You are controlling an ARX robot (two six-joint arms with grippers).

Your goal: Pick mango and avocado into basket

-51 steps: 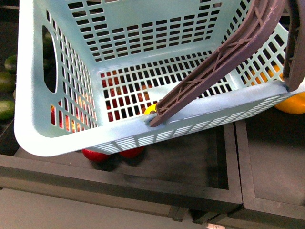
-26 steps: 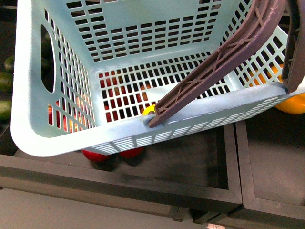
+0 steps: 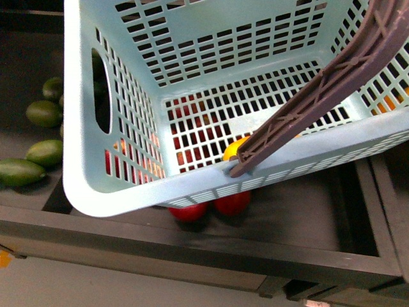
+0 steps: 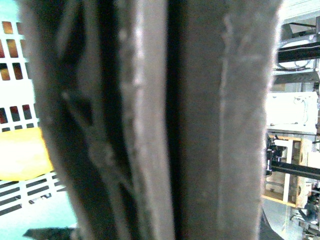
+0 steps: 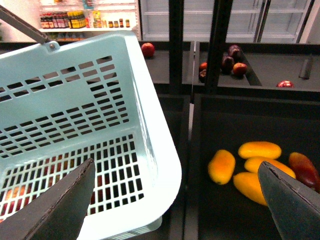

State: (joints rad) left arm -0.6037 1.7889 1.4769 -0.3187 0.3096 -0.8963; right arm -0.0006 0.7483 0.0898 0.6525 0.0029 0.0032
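Note:
The light blue basket [image 3: 192, 70] hangs tilted over the black bins and fills most of the front view; its bottom holds a yellow mango. My left gripper is shut on the basket's brown-purple handle [image 4: 200, 120], which fills the left wrist view and hides the fingers. Several olive-green avocados [image 3: 43, 113] lie in the bin to the basket's left. Several yellow-orange mangoes [image 5: 221, 166] lie in a bin beside the basket's corner [image 5: 165, 170]. My right gripper [image 5: 177, 210] hangs open above the gap between basket and mangoes, touching neither.
Red apples [image 3: 188, 212] sit in the bin under the basket, seen through its lattice. Black bin walls [image 3: 192, 246] run along the front. A dark red fruit [image 5: 304, 170] lies by the mangoes. Farther bins hold dark plums [image 5: 232, 55].
In the front view the basket and the bins below have slid to the right. More green fruit shows at the left, and most of the orange fruit at the right edge has left the view.

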